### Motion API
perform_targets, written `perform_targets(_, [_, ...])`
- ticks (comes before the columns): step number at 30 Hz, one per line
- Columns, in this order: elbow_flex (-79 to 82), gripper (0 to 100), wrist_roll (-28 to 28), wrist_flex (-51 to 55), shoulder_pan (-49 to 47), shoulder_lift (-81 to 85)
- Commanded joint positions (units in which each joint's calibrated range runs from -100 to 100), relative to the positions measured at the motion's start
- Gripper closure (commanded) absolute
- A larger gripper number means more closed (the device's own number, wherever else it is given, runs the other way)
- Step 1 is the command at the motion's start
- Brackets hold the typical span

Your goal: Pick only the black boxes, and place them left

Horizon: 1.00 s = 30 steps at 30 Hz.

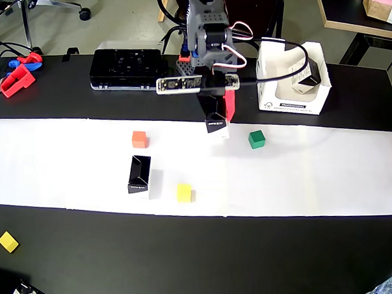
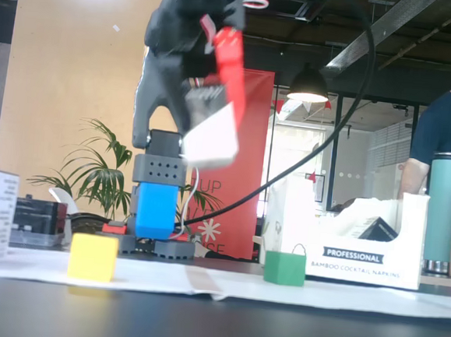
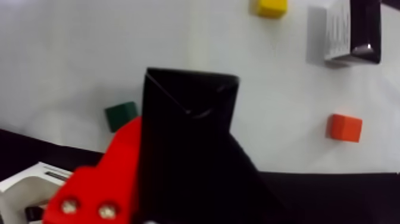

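Gripper [image 1: 218,123] clenched on one black box [image 1: 216,125], which hung clear above the white paper strip [image 1: 327,174] in the fixed view, tilted, with its white face [image 2: 210,142] turned to the camera. In the wrist view the held box [image 3: 189,128] filled the middle of the frame, pressed against the red finger [image 3: 113,173] on its left side.

Places are given relative to the paper strip as seen from overhead. A second black box [image 1: 139,175] stood upright on the strip, left of its centre. An orange cube [image 1: 140,139] lay on the strip above that box, and a yellow cube [image 1: 184,192] lay just to the box's right, near the strip's lower edge. A green cube [image 1: 257,139] sat on the strip to the right of the held box. Another yellow cube [image 1: 8,242] lay off the strip, on the black table [image 1: 253,255] at lower left. A white open-topped cardboard tray [image 1: 294,107] stood beyond the strip's upper edge, at right, with a third black box [image 1: 309,75] lying inside it. A black case [image 1: 127,67] stood beyond the same edge, at left.
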<state>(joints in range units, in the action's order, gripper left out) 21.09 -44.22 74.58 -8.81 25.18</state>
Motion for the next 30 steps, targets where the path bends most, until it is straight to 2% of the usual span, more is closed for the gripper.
perform_targets(1, [-6.1, 93, 3.3, 0.4, -7.9, 13.2])
perform_targets(10, [-5.7, 93, 10.4, 0.4, -28.6, 26.6])
perform_targets(19, [-5.6, 93, 16.9, 1.1, -50.4, 28.4])
perform_targets(26, [-5.1, 93, 23.3, 13.0, -64.3, 26.8])
perform_targets(30, [-4.8, 93, 28.5, 16.7, -68.2, 21.0])
